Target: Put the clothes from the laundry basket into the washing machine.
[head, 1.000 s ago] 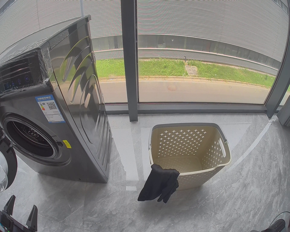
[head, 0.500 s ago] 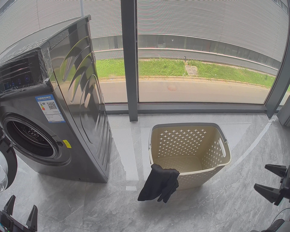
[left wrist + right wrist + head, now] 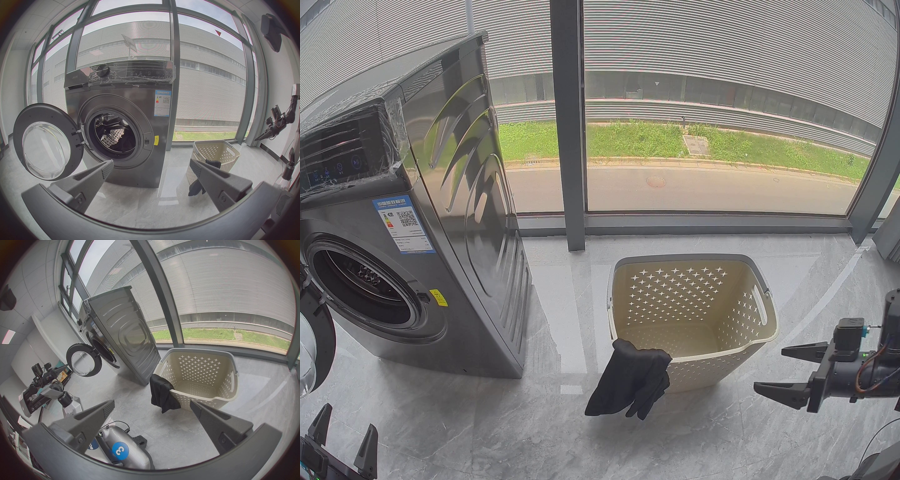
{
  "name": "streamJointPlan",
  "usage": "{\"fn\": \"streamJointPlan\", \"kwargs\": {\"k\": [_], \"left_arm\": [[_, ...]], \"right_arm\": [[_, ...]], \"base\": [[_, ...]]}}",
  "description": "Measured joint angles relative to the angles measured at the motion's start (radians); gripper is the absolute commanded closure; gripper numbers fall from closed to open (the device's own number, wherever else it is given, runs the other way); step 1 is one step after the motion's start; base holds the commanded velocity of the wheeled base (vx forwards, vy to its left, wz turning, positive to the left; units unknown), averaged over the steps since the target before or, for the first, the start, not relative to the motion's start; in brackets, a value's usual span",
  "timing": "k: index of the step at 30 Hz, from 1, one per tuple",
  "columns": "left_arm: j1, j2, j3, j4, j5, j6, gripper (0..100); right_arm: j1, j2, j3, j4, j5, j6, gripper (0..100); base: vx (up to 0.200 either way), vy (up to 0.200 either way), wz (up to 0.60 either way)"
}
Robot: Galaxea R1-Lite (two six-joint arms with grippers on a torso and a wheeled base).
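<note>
A black garment [image 3: 629, 380] [image 3: 161, 393] [image 3: 200, 179] hangs over the near rim of the cream laundry basket [image 3: 700, 294] [image 3: 206, 371] [image 3: 215, 150], draping down its outside. The grey washing machine [image 3: 406, 206] [image 3: 125, 125] stands on the left with its round door [image 3: 47, 142] swung open and its drum [image 3: 111, 136] exposed. My right gripper [image 3: 794, 372] [image 3: 150, 418] is open, raised to the right of the basket, well clear of the garment. My left gripper [image 3: 344, 434] [image 3: 150, 178] is open and low at the near left, in front of the washer.
Tall windows with a dark pillar [image 3: 567, 125] stand behind the basket. Grey marble floor [image 3: 487, 425] lies open between washer and basket. The washer's door [image 3: 312, 344] juts out at the far left edge.
My right gripper has come down into the head view from the right and moved left toward the basket. The left gripper, garment and basket have not moved.
</note>
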Motion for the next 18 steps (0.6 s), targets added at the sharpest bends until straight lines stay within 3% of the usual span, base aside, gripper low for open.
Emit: {"fn": "streamJointPlan", "kwargs": {"k": [6,14,18], "left_arm": [[0.000,0.000,0.000,0.000,0.000,0.000,0],[0.000,0.000,0.000,0.000,0.000,0.000,0],[0.000,0.000,0.000,0.000,0.000,0.000,0]], "right_arm": [[0.053,0.159,-0.006,-0.114,-0.066,0.006,0],[0.085,0.360,-0.050,-0.260,-0.236,0.054,0],[0.102,0.445,-0.083,-0.314,-0.279,0.069,0]], "base": [[0.000,0.000,0.00],[0.000,0.000,0.00],[0.000,0.000,0.00]]}}
